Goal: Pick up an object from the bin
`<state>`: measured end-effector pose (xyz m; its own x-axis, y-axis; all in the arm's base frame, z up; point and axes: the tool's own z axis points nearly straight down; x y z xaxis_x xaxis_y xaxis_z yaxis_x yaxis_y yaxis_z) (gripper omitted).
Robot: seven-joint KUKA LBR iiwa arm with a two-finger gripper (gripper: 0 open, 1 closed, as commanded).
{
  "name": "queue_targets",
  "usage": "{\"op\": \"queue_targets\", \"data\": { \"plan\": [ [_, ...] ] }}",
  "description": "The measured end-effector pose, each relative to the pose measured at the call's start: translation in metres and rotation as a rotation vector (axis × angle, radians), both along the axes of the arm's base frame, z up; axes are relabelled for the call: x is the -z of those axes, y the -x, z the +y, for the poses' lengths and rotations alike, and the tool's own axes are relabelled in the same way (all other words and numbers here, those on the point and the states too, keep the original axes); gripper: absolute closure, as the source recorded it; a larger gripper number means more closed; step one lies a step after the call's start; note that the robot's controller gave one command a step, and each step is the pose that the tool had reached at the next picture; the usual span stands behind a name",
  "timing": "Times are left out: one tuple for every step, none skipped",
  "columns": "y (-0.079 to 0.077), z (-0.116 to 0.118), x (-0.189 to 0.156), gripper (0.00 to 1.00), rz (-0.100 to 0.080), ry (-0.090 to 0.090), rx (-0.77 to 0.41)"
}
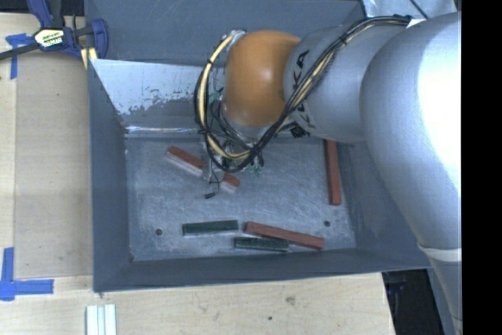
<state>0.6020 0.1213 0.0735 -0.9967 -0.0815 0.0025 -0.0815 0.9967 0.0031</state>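
Hand (pixel 213 181) over reddish stick (pixel 184 160) mid-bin, green stick (pixel 209 228) well apart

Bin (pixel 108 192): gripper (pixel 213 183) over centre stick (pixel 185 159); front sticks (pixel 284 235) along near wall; right stick (pixel 333 172) apart.

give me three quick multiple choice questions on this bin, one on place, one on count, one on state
1. The tool hangs over:
A) the reddish stick left of centre
B) the front right corner
C) the back wall

2. Dark green sticks in the bin:
A) one
B) two
C) four

3. The reddish stick by the right wall:
A) lies loose, apart from the tool
B) is lifted by the tool
C) lies outside

Answers: 1 A, the tool sits right above that stick. 2 B, two lie near the front wall. 3 A, it lies alone, away from the tool.
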Motion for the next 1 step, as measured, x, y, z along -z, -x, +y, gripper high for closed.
{"op": "queue_targets", "data": {
  "plan": [
    [0.0197,0.0031,-0.0551,1.00,0.000,0.003,-0.006]
  ]
}}
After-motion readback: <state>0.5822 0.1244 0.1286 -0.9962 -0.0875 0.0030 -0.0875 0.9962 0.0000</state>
